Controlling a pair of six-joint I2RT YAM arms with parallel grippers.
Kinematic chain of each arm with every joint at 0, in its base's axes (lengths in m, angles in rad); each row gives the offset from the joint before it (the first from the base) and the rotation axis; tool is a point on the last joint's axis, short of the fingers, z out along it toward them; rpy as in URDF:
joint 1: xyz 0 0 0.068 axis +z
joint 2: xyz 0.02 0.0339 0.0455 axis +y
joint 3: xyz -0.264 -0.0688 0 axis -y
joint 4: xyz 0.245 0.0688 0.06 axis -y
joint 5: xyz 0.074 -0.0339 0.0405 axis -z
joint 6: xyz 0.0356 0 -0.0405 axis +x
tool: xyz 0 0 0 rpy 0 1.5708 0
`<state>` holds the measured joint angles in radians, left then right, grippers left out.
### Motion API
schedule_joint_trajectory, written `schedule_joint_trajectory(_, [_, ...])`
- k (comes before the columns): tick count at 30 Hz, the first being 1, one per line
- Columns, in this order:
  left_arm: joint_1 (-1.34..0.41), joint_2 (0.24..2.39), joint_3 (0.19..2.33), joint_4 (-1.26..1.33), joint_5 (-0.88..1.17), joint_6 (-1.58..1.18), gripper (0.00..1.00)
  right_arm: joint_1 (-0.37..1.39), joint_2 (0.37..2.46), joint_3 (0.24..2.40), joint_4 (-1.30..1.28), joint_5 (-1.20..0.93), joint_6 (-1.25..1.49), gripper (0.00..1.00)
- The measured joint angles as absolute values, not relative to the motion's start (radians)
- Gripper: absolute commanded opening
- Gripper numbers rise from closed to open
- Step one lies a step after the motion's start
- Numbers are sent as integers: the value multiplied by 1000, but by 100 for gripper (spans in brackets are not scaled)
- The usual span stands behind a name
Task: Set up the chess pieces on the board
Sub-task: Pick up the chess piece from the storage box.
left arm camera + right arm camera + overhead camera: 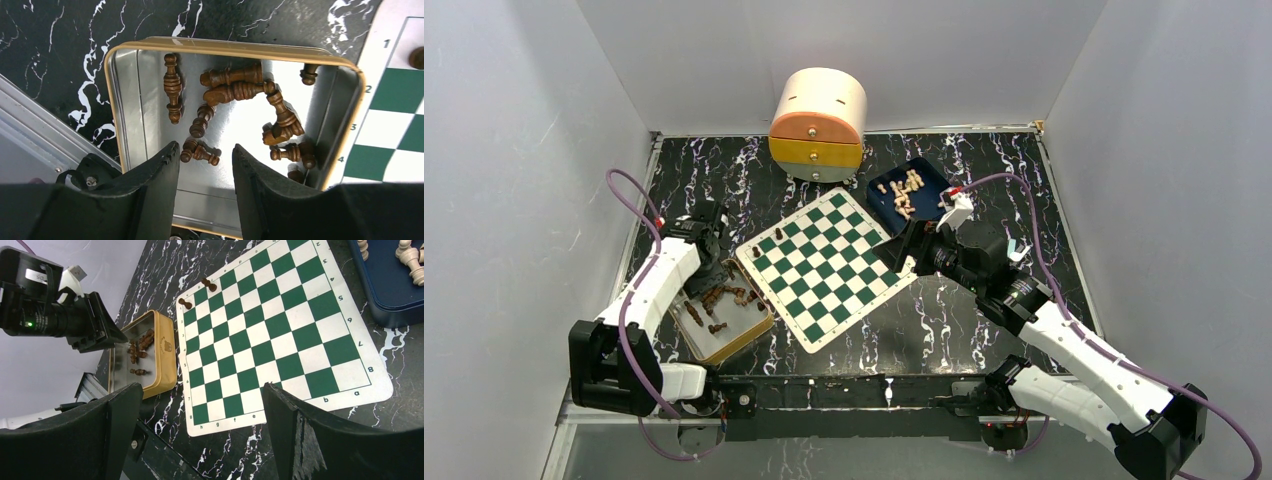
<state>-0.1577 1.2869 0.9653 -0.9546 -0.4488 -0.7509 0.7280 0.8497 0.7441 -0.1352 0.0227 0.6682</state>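
The green-and-white board [829,265] lies tilted in mid-table. Two dark chess pieces [757,251] stand on squares near its left corner, seen too in the right wrist view [185,304]. Several more dark pieces [235,90] lie on their sides in a tan-rimmed metal tray [225,46] left of the board. My left gripper [205,146] hangs open over that tray, nothing between its fingers; a small pawn [200,151] lies just beyond its tips. My right gripper [201,387] stands wide open and empty above the board's right edge [904,245].
A blue tray [879,205] at the back right holds several pale pieces [906,192]. A round orange-and-yellow drawer box [818,125] stands behind the board. White walls close in the black marble table on three sides.
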Motion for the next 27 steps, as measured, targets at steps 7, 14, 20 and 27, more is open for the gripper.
schedule_joint_trajectory(7, [-146, 1285, 876, -897, -426, -812, 37, 728, 850, 743, -135, 23, 669, 99])
schedule_joint_trajectory(14, [-138, 1283, 821, -861, -424, -846, 33, 728, 850, 739, -136, 23, 670, 99])
schedule_joint_trajectory(20, [-133, 1281, 812, -832, -435, -846, 32, 728, 844, 735, -141, 24, 671, 99])
schedule_joint_trajectory(27, [-131, 1281, 786, -807, -453, -845, 30, 728, 832, 722, -153, 28, 676, 99])
